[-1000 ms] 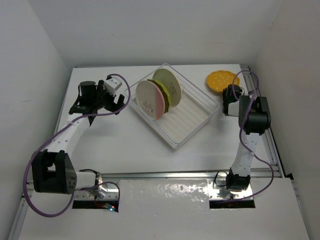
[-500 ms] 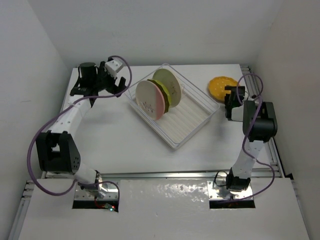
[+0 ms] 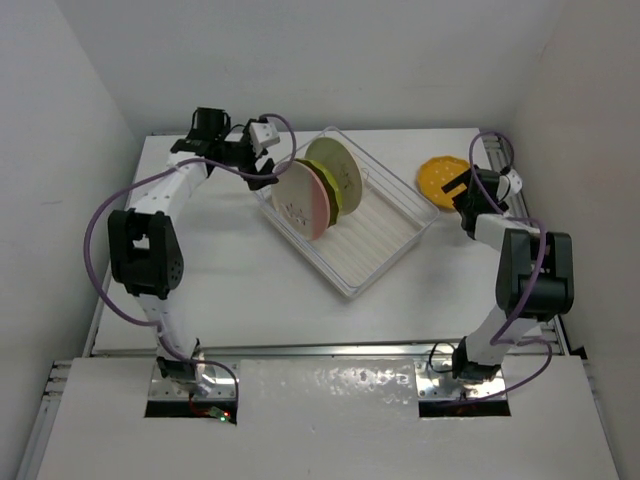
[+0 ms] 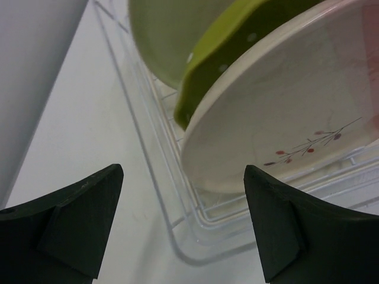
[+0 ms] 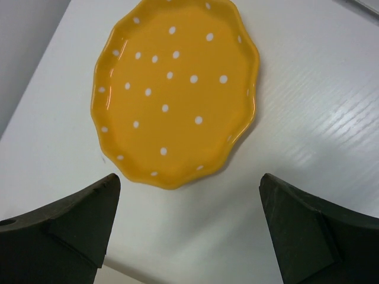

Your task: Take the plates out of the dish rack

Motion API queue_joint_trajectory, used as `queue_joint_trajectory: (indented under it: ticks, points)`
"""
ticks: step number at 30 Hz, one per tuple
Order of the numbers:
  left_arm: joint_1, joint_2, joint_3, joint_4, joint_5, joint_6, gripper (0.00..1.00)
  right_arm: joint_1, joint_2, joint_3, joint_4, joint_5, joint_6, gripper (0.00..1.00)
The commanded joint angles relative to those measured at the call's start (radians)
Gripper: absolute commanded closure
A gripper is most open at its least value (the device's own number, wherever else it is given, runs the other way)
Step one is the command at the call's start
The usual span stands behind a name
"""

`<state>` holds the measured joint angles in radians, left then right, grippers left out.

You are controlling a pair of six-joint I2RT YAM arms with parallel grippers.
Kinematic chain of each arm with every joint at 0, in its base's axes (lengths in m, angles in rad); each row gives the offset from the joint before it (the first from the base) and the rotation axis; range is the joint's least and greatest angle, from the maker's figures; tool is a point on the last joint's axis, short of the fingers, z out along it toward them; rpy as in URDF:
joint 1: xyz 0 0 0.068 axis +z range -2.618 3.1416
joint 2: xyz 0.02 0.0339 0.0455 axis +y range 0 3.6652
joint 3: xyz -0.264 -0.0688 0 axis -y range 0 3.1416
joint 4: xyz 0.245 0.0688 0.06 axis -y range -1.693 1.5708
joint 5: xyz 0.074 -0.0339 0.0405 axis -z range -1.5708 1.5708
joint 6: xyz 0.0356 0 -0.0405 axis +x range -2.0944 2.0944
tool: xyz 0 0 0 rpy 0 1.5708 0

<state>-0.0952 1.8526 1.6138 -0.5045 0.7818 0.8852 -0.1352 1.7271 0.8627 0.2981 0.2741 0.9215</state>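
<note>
My right pincer (image 5: 188, 234) gapes over the orange-yellow dotted scalloped plate (image 5: 174, 94) flat on the white table (image 5: 314, 118), and my left pincer (image 4: 182, 177), open too, faces the cream-and-pink round plate (image 4: 284, 112) on edge in the clear plastic dish rack (image 4: 155, 177).

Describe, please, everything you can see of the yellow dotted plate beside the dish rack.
The yellow plate is small and roundish with a scalloped rim. It looks glossy like glazed ceramic, orange-yellow with scattered white dots. It lies flat, face up, on the white table, outside the dish rack and to its right. Only the table touches it; the right arm's fingers stand open just short of its near rim.
</note>
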Motion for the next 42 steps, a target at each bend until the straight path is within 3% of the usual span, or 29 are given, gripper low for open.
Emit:
queue_joint_trajectory:
  ticks: [1,7,11,19,22,23,27,34,42]
  points:
    - [-0.04,0.04,0.083,-0.091,0.076,0.1,0.19,-0.003,-0.073,0.004,-0.042,-0.036,-0.165,0.01]
    - [-0.047,0.097,0.107,-0.135,0.094,0.15,0.34,-0.001,-0.167,-0.01,-0.051,-0.11,-0.249,0.01]
    - [-0.051,0.141,0.129,-0.095,0.12,0.113,0.5,-0.003,-0.21,-0.031,-0.048,-0.13,-0.28,0.01]
    - [-0.054,0.181,0.163,-0.222,0.2,0.268,0.56,-0.003,-0.261,-0.062,-0.091,-0.147,-0.319,0.01]
    - [-0.054,0.191,0.172,-0.267,0.212,0.314,0.67,-0.003,-0.281,-0.077,-0.099,-0.145,-0.322,0.01]
    - [-0.054,0.192,0.182,-0.296,0.212,0.339,0.77,-0.001,-0.29,-0.077,-0.102,-0.147,-0.326,0.01]
    - [-0.052,0.181,0.202,-0.373,0.218,0.408,1.0,-0.003,-0.307,-0.067,-0.128,-0.164,-0.352,0.01]
    - [-0.043,0.129,0.231,-0.385,0.194,0.446,1.0,-0.001,-0.319,-0.037,-0.152,-0.219,-0.38,0.01]
    - [-0.035,0.076,0.328,-0.267,0.246,0.311,1.0,-0.001,-0.319,-0.031,-0.152,-0.253,-0.391,0.01]
